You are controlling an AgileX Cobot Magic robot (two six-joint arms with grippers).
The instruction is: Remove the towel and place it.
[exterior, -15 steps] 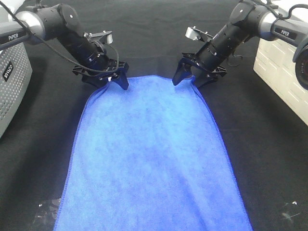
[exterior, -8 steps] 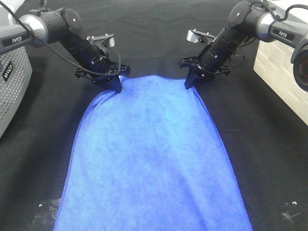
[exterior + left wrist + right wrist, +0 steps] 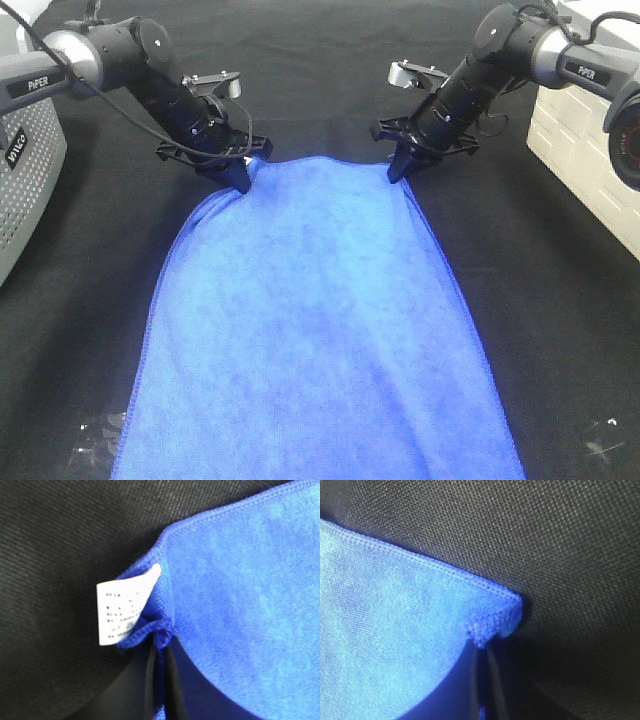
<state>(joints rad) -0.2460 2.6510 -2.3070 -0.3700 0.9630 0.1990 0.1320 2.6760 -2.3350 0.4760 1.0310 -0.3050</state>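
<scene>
Towel: blue, spread flat on black bench; far corners pinched, one each, in closed left pincer and right pincer.

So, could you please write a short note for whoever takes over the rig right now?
Left gripper: shut on the towel at its far left corner, beside the white tag.
Right gripper: shut on the far right corner.
Towel: spread flat on the black table covering, near end out of the high view.
Done: both corners gripped.
Left: lift the towel away and place it.
</scene>
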